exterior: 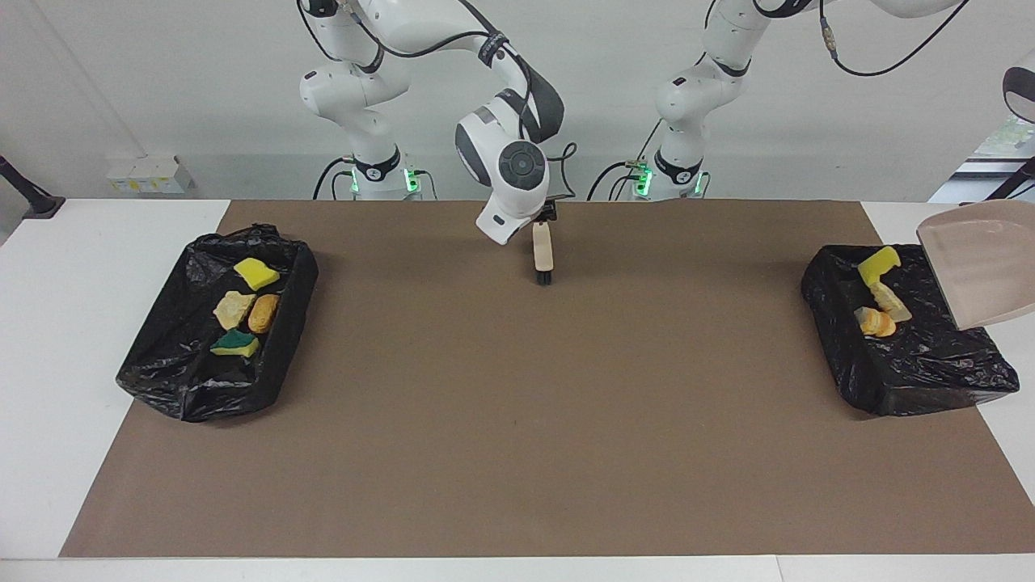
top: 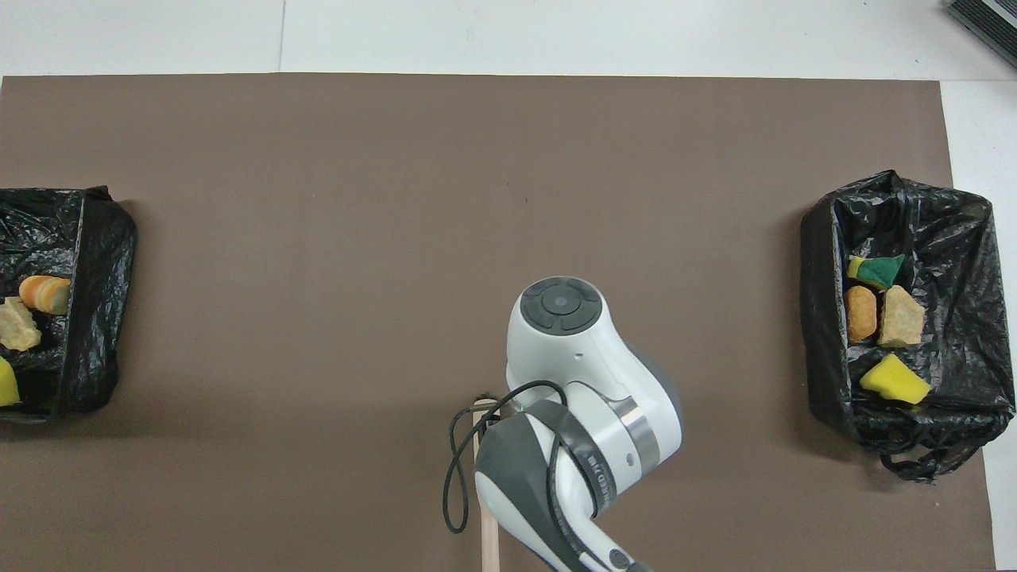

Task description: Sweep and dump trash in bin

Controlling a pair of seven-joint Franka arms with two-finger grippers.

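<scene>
The beige dustpan (exterior: pixel 978 263) hangs steeply tilted and bare over the black bin (exterior: pixel 914 372) at the left arm's end; its handle and my left gripper are out of view. In that bin lie trash pieces: a yellow sponge (exterior: pixel 879 265), a beige lump (exterior: pixel 889 301) and an orange bread piece (exterior: pixel 876 323). The same three show at the overhead view's edge (top: pixel 45 294). My right gripper (exterior: pixel 550 214) is at the handle end of the beige brush (exterior: pixel 543 250), which lies on the brown mat close to the robots. In the overhead view the white hand hides that gripper; the brush handle (top: pixel 486 492) shows beside it.
A second black bin (exterior: pixel 186 388) at the right arm's end holds a yellow sponge (exterior: pixel 256 273), a beige lump (exterior: pixel 234 309), an orange-brown croquette (exterior: pixel 264 313) and a green-and-yellow sponge (exterior: pixel 235 343). The brown mat (exterior: pixel 517 420) spans the table between the bins.
</scene>
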